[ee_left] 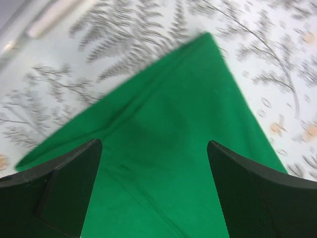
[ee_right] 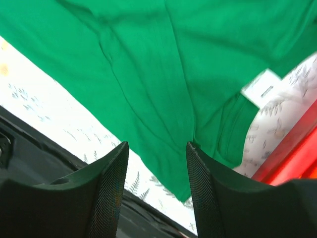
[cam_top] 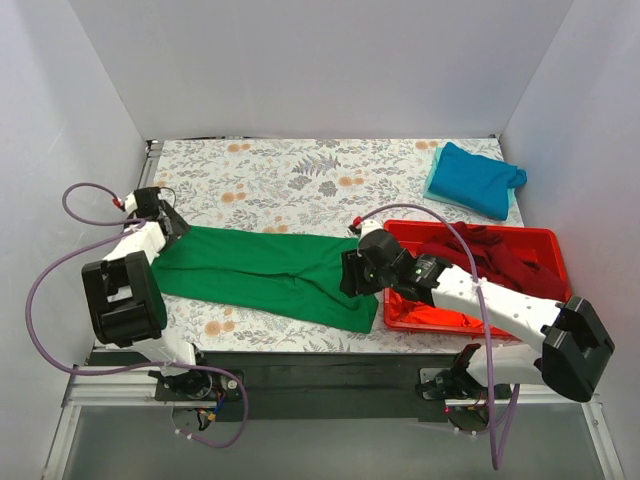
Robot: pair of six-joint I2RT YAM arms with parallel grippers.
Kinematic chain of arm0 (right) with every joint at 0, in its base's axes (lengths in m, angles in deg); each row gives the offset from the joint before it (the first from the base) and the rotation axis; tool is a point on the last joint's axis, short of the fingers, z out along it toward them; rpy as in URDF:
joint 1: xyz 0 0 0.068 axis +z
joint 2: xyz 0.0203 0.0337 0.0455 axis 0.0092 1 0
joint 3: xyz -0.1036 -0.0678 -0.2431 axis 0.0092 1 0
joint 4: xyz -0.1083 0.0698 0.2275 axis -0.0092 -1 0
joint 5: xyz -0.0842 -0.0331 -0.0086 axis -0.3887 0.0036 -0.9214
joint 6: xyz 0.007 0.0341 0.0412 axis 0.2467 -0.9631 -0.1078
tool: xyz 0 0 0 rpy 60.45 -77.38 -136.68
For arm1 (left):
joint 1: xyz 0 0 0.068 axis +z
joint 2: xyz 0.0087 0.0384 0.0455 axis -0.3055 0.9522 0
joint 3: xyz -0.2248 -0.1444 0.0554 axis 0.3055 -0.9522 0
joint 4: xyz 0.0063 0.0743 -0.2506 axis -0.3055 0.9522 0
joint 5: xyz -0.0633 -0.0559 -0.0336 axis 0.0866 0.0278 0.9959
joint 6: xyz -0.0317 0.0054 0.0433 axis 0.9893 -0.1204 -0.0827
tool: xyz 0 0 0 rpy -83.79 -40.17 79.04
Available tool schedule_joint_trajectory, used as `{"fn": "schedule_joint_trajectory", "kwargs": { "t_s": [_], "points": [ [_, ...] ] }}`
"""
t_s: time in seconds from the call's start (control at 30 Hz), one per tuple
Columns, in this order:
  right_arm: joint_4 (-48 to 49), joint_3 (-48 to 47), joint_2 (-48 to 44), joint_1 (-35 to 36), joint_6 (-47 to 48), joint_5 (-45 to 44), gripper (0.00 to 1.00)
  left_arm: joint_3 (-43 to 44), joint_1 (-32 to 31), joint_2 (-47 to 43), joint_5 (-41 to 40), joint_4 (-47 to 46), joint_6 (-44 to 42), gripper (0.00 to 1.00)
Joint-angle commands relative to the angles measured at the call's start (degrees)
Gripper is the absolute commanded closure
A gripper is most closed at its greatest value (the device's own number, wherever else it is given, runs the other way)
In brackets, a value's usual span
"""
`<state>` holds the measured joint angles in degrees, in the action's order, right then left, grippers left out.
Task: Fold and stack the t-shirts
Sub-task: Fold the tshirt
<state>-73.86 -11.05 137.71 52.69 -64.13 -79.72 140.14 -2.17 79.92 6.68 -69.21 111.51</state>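
The bright green t-shirt [cam_top: 268,273] lies folded lengthwise across the floral table. My left gripper [cam_top: 172,226] is open above its left end; the left wrist view shows green cloth [ee_left: 163,148] between the spread fingers [ee_left: 64,183]. My right gripper [cam_top: 350,276] is open above the shirt's right end, near its white label [ee_right: 261,87], and holds nothing; green cloth [ee_right: 148,74] fills its view. A folded teal blue t-shirt [cam_top: 480,178] lies at the back right. A dark maroon t-shirt [cam_top: 500,258] and orange-red cloth [cam_top: 430,315] lie in the red tray [cam_top: 548,240].
The red plastic tray stands at the right, close beside my right arm; its edge shows in the right wrist view [ee_right: 297,158]. The table's front edge and black rail [cam_top: 300,365] run just below the green shirt. White walls enclose the table.
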Motion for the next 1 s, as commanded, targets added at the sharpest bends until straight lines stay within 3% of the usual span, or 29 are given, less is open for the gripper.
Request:
{"fn": "schedule_joint_trajectory", "kwargs": {
  "t_s": [0.0, 0.43, 0.67, 0.97],
  "points": [
    [0.11, -7.04, 2.52, 0.13, 2.48, -3.84, 0.44, 2.02, -2.34, -1.68, 6.78, -1.38, 0.39, 0.13],
    [7.23, -20.94, 26.69, -5.13, 7.75, 2.04, 0.51, 3.59, -5.86, 1.84, 10.66, -2.0, 0.04, 0.15],
    [8.19, -25.17, 32.59, -6.63, 8.46, 4.94, 0.52, 4.21, -5.86, 2.45, 11.01, -1.91, -0.13, 0.15],
    [9.42, -23.77, 34.27, -6.72, 6.79, 7.76, 0.53, 4.56, -5.86, 2.81, 11.19, -1.65, -0.22, 0.15]
  ]
}}
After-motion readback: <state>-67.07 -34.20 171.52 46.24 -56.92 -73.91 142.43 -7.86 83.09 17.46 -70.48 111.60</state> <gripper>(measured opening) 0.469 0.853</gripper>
